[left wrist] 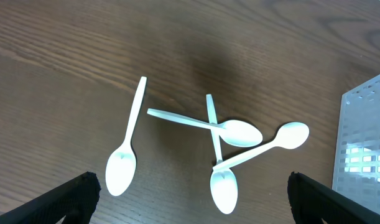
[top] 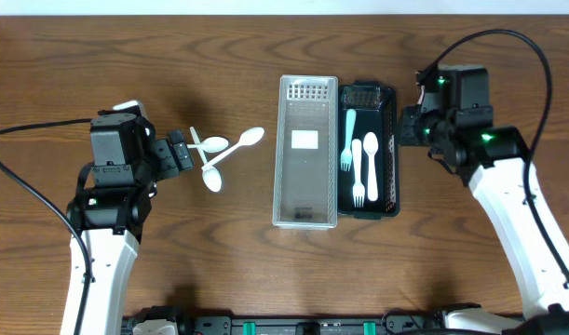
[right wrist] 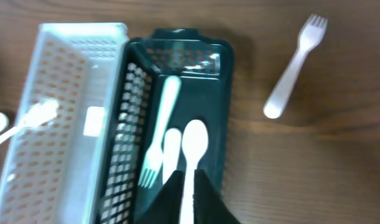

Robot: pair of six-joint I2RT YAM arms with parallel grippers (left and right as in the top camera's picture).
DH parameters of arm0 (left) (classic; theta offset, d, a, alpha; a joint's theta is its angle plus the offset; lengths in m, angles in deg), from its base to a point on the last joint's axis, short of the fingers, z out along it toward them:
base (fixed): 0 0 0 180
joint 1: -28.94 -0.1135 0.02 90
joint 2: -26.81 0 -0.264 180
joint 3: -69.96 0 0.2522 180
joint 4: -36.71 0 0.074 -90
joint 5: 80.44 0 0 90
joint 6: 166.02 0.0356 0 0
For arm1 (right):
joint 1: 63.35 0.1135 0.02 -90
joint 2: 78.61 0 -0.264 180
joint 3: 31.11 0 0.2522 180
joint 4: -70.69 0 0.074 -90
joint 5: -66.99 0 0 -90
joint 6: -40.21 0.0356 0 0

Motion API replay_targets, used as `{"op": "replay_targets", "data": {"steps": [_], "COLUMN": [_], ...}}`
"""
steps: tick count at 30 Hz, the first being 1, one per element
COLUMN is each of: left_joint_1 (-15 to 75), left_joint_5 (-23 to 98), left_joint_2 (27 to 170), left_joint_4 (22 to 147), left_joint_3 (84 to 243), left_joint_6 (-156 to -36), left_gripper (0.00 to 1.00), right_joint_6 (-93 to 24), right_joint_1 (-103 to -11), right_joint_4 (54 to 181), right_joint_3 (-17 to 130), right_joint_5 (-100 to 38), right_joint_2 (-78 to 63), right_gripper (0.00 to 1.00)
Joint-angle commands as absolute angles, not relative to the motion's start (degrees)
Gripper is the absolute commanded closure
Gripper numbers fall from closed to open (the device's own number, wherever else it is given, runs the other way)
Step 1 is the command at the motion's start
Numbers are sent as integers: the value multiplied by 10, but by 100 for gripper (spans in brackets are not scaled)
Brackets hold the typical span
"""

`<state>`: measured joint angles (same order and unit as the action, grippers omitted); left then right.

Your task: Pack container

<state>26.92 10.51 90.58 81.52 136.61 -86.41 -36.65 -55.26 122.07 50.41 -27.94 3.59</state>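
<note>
Several white plastic spoons (top: 219,154) lie crossed on the table left of the clear white basket (top: 307,221); they show in the left wrist view (left wrist: 236,132). My left gripper (top: 180,154) (left wrist: 190,196) is open and empty, just left of the spoons. The dark green basket (top: 394,149) (right wrist: 224,93) holds a pale teal fork (top: 347,140) (right wrist: 160,124) and a white fork and a white spoon. My right gripper (top: 413,128) (right wrist: 188,186) hovers at the dark basket's right side, fingers together; a white spoon in the basket shows through the slit. Another white fork (right wrist: 294,62) lies on the table to the right.
The clear white basket (right wrist: 65,93) holds only a white label (top: 305,140). The two baskets stand side by side and touch. The loose fork on the table is hidden under my right arm in the overhead view. Black cables run from both arms.
</note>
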Motion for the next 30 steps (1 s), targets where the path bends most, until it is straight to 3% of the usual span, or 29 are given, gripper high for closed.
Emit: {"op": "replay_targets", "data": {"steps": [1, 6, 8, 12, 20, 30], "left_joint_1": [271, 271, 271, 272, 271, 272], "left_joint_5": [104, 104, 104, 104, 104, 104], "left_joint_2": [908, 908, 908, 908, 908, 908], "left_joint_4": [815, 815, 815, 815, 815, 815], "left_joint_3": [1376, 1376, 1376, 1376, 1376, 1376], "left_joint_6": [-854, -854, -855, -854, -855, -854], "left_gripper": [2, 2, 2, 2, 2, 2], "right_joint_6": [-365, -338, -318, -271, -174, -168], "right_joint_1": [-581, -649, -665, -671, -657, -641], "right_joint_4": [1205, 1155, 1135, 1077, 953, 882], "right_joint_3": [503, 503, 503, 503, 503, 503], "right_joint_5": [-230, -245, -248, -247, -249, -249], "right_joint_2": [51, 108, 141, 212, 320, 387], "right_gripper": [82, 79, 69, 60, 51, 51]}}
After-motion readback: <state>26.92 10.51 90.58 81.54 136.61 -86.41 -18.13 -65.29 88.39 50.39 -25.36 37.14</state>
